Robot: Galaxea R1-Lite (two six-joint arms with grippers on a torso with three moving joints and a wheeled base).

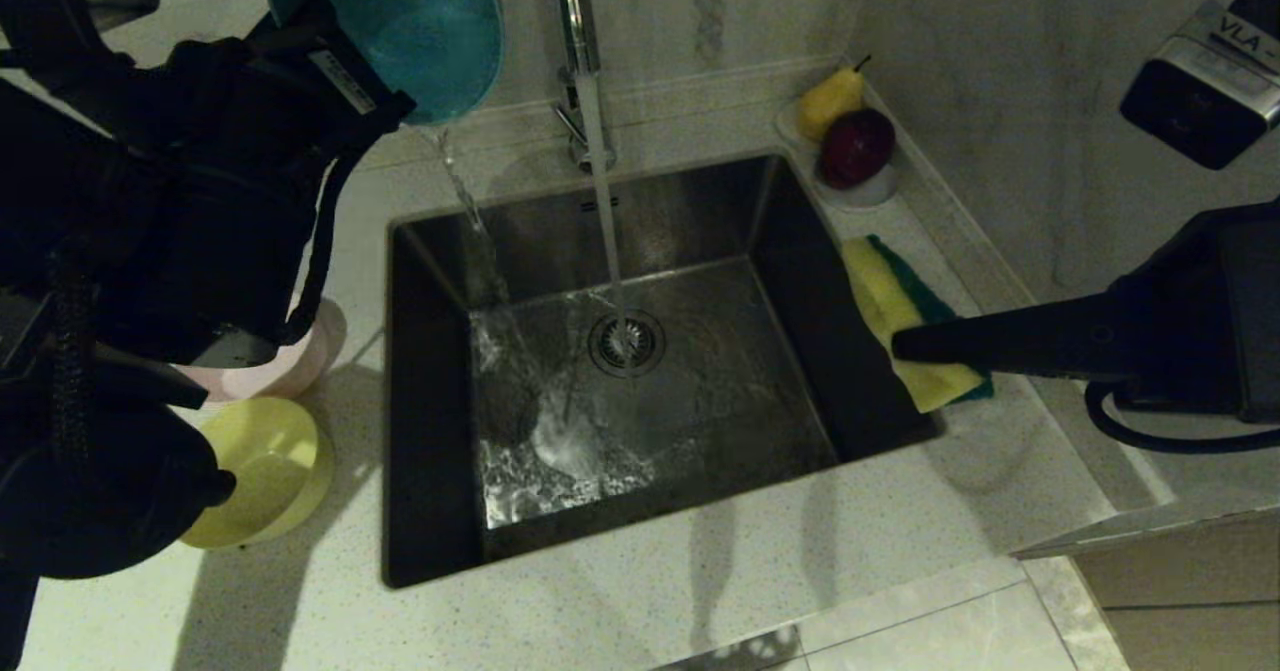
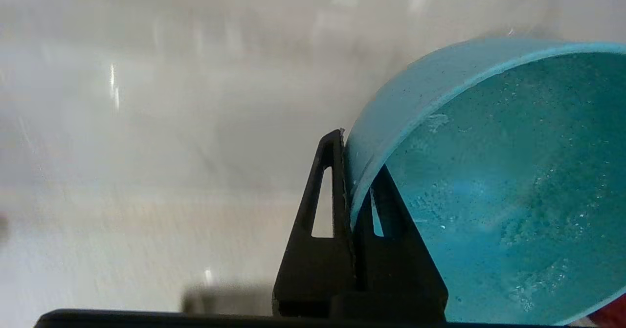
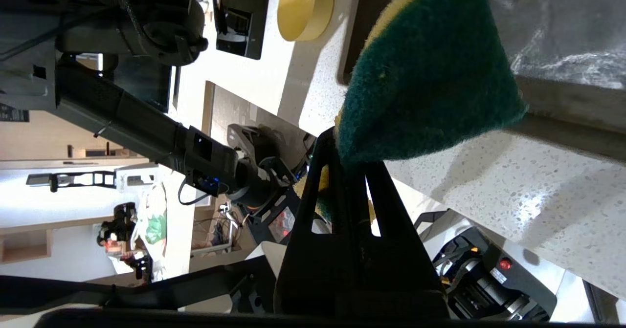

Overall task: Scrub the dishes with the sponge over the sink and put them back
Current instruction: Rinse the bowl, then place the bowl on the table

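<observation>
My left gripper (image 2: 353, 166) is shut on the rim of the light blue bowl (image 1: 420, 21), held high and tipped at the sink's back left corner. Water pours from the bowl (image 2: 494, 191) into the steel sink (image 1: 440, 281). The tap (image 1: 578, 41) runs a stream onto the drain strainer (image 1: 626, 342). My right gripper (image 3: 348, 144) is shut on the yellow and green sponge (image 1: 905, 316) above the sink's right edge; the sponge (image 3: 430, 69) shows its yellow face. The yellow bowl (image 1: 265, 471) and pink bowl (image 1: 290, 366) stand on the counter left of the sink.
A white saucer (image 1: 870, 191) with a pear (image 1: 828, 101) and a dark red fruit (image 1: 857, 146) sits at the sink's back right corner. A wall rises behind and to the right. Counter runs along the sink's front.
</observation>
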